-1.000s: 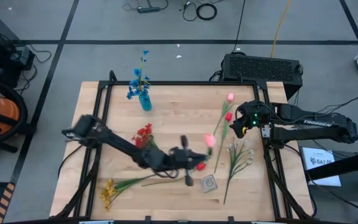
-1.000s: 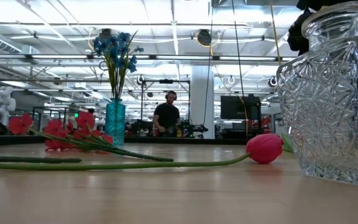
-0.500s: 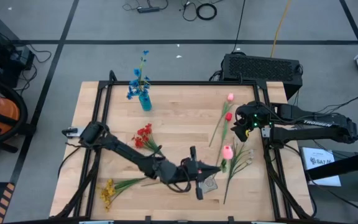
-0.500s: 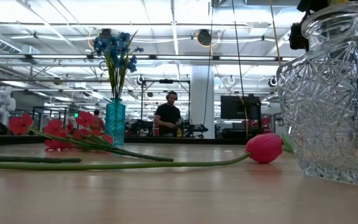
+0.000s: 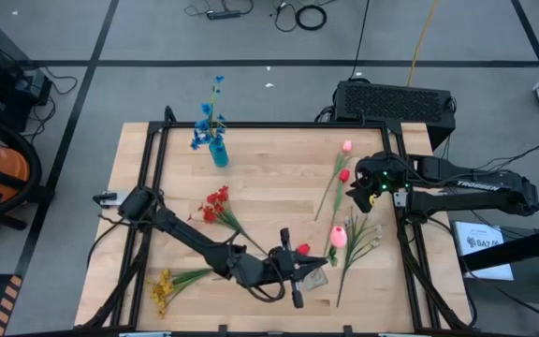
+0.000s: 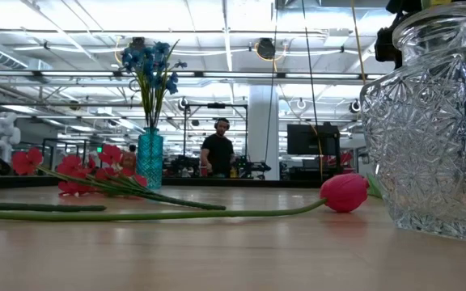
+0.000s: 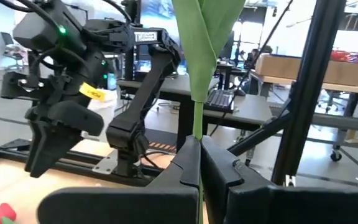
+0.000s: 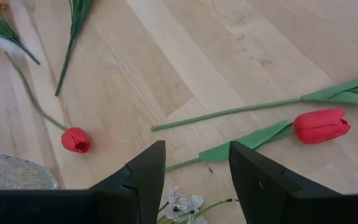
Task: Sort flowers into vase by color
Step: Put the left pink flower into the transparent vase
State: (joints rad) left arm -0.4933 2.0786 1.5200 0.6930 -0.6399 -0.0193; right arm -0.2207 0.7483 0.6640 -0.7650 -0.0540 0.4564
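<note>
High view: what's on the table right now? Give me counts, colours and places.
teal vase: one, teal, picture's top, left of centre
blue flowers: one bunch, blue, standing in the teal vase
red cluster: one, red, lying left of centre
yellow sprigs: one bunch, yellow, bottom left
pink tulip: one, pink, lying at right
red tulip: one, red, lying just below it
red bud: one, red, lying by the glass vase
white blossoms: one bunch, pale, right side
glass vase: one, clear, bottom, right of centre
held tulip: one, pink, near the glass vase
left end effector: shut on the held tulip's stem
right end effector: open, over the right-side tulips
</note>
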